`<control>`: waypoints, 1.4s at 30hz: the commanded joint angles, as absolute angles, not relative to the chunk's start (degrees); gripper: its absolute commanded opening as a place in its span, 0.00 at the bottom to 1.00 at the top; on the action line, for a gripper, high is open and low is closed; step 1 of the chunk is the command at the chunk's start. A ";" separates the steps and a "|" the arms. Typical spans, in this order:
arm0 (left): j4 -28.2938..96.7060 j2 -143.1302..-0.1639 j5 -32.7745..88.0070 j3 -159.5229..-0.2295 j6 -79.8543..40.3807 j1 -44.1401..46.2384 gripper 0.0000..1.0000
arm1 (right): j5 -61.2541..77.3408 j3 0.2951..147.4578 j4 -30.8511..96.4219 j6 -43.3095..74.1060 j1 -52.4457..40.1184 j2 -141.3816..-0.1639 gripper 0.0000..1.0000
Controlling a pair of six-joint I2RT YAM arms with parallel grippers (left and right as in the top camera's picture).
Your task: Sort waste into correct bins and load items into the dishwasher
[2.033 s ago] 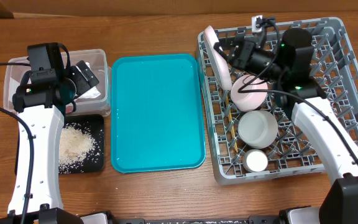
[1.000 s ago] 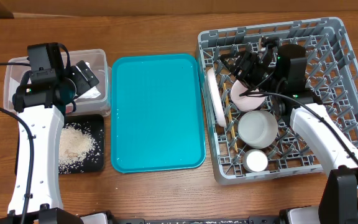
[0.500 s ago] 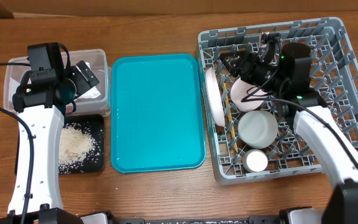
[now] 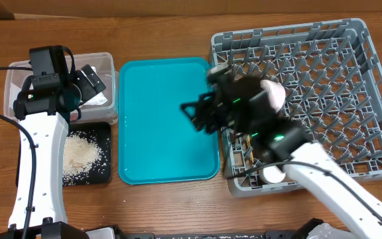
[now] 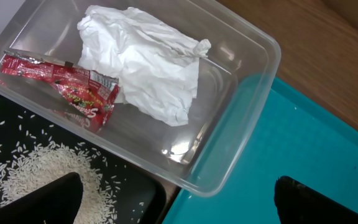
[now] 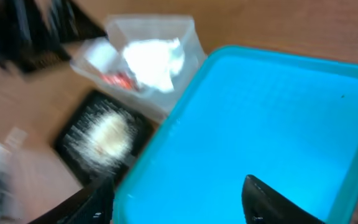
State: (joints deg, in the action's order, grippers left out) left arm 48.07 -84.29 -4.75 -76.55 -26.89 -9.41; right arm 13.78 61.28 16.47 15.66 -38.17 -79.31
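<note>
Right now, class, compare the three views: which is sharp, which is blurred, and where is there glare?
Overhead: sharp, except the right arm, smeared over the tray's edge. Left wrist: crisp napkin and packet, a small glare spot on the tub floor. Right wrist: blurred throughout, rice and tub mere soft patches.

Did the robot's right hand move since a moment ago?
Yes. The right gripper swung left, from above the grey dish rack to over the teal tray.
</note>
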 commanded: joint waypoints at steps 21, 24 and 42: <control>48.01 -84.12 -4.89 -77.78 -27.44 -9.37 1.00 | -22.20 62.43 23.29 13.93 -33.17 -87.11 0.69; 48.01 -84.12 -4.86 -77.78 -27.44 -9.37 1.00 | -14.24 62.43 24.05 13.91 -32.12 -87.11 0.69; 48.01 -84.12 -4.86 -77.78 -27.44 -9.37 1.00 | -6.02 62.22 32.80 13.91 -32.34 -89.47 0.54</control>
